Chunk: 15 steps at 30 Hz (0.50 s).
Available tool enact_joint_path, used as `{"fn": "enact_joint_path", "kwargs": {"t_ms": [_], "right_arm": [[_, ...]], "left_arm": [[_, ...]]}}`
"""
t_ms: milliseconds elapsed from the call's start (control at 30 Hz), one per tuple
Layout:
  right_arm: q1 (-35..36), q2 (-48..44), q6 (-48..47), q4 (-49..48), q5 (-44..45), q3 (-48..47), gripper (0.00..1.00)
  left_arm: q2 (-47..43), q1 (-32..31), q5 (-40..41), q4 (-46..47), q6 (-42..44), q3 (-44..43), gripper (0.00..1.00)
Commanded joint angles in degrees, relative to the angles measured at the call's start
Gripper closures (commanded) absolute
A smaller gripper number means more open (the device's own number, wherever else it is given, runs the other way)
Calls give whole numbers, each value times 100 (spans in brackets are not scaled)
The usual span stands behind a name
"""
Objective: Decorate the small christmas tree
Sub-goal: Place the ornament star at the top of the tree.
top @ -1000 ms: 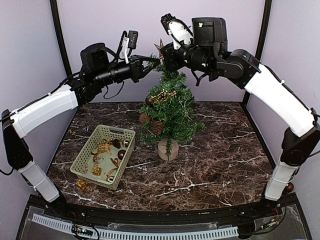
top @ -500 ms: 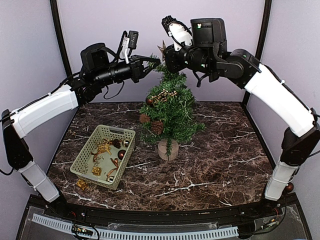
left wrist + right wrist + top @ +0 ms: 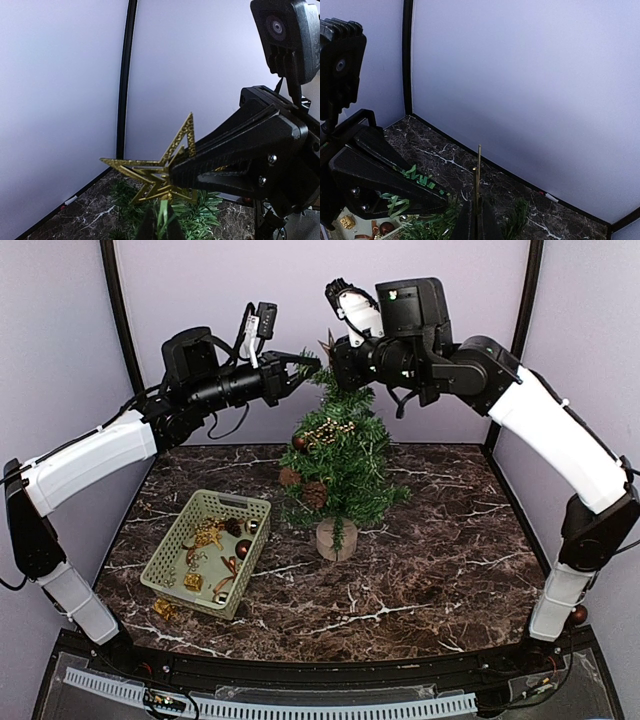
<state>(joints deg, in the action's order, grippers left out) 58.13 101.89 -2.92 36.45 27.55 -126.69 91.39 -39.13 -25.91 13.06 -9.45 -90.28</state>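
Star nudge (1 xmas tree)

Small christmas tree standing at middle of desk. Basket sitting left of it, ornaments lying inside. Left hand and right hand meeting at treetop, star sitting between them.

Table: you've got a dark marbled top.
Centre: your small christmas tree stands upright there.
Left: basket, with a gold ornament just beside its near corner.
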Motion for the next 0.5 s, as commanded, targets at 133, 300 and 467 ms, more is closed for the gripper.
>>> {"fn": "enact_joint_path", "kwargs": {"t_ms": [133, 300, 467], "right_arm": [[-30, -103, 249, 48, 313, 448, 100], [-30, -279, 287, -111, 298, 575, 100], [-33, -422, 292, -217, 119, 557, 83]], "left_arm": [[-41, -1, 93, 172, 28, 79, 100], [-69, -5, 120, 166, 40, 118, 100], [-88, 1, 147, 171, 31, 150, 100]]}}
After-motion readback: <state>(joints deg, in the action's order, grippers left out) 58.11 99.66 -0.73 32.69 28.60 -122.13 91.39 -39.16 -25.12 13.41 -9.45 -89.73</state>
